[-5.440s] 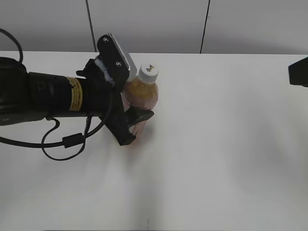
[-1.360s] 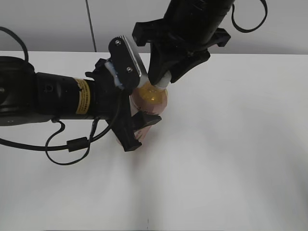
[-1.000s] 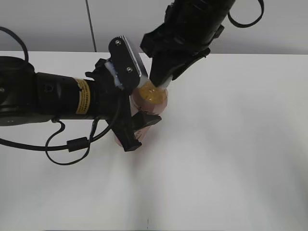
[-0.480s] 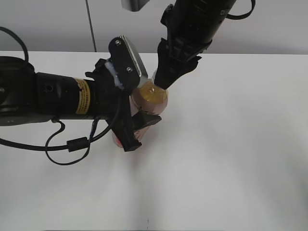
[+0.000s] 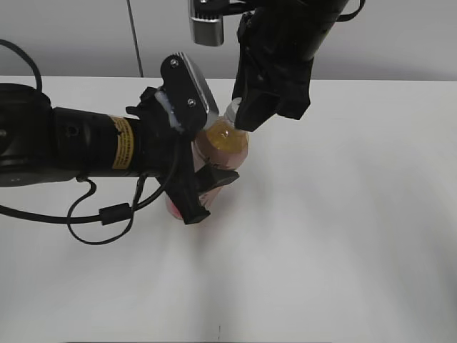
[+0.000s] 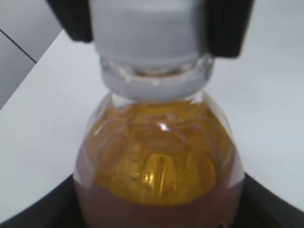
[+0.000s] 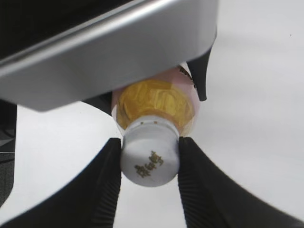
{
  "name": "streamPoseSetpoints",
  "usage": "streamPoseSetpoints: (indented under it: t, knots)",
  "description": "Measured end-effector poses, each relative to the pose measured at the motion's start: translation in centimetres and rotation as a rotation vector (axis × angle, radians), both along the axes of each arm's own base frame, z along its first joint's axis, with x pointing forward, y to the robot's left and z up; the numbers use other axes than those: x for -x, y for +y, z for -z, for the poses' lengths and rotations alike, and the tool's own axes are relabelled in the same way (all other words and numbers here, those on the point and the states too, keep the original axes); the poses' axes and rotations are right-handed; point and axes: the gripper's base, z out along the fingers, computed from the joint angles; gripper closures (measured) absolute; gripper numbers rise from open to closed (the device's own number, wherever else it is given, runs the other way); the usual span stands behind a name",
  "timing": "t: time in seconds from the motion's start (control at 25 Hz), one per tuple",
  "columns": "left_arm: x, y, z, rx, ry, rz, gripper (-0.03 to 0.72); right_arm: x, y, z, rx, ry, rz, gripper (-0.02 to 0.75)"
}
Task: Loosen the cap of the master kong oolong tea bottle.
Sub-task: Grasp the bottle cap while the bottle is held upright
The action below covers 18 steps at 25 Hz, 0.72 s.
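While the master kong oolong tea bottle (image 5: 220, 146) is held tilted above the white table (image 5: 343, 214), left of the table's middle and toward its far side, it is gripped from two directions. Its body is clamped by the left gripper (image 5: 198, 161), whose black fingers (image 5: 214, 175) are pressed against the sides of the bottle below the shoulder; in the left wrist view only dark finger edges (image 6: 266, 199) are seen at the lower corners, flanking the amber-filled shoulder of the bottle (image 6: 159, 166). The cap (image 7: 150, 156) is pinched by the right gripper (image 7: 150, 164), which is brought down from above and behind. In the right wrist view the two ribbed black fingers (image 7: 107, 185) are closed on opposite sides of the white cap, both touching it, and a small dark mark is shown on the cap's top. In the left wrist view the cap (image 6: 147, 28) is seen blurred at the top edge, with a dark pad (image 6: 228, 28) against each side. In the exterior view the cap (image 5: 233, 110) is mostly hidden behind the right gripper (image 5: 246, 114); only a sliver of white is left visible above the neck. A silver wrist-camera housing (image 5: 206, 21) is carried on the right arm above the bottle. A black cable (image 5: 100, 214) is looped beneath the left arm, over the tabletop.
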Motion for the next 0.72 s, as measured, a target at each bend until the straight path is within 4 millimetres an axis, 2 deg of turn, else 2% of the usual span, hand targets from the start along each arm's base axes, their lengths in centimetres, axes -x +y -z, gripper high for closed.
streamPoseSetpoints:
  t: [0.44,0.56,0.72]
  knots:
    - [-0.12,0.11,-0.01,0.012,0.014,-0.023,0.24,-0.25,0.22,-0.12,0.001,-0.103,-0.165,0.458]
    - [-0.12,0.11,-0.01,0.012,0.014,-0.023,0.24,-0.28,0.24,-0.13,0.018,-0.159,-0.291,0.458]
    - [-0.13,0.12,-0.02,0.014,0.016,-0.026,0.24,-0.37,0.29,-0.17,0.052,-0.277,-0.541,0.458]
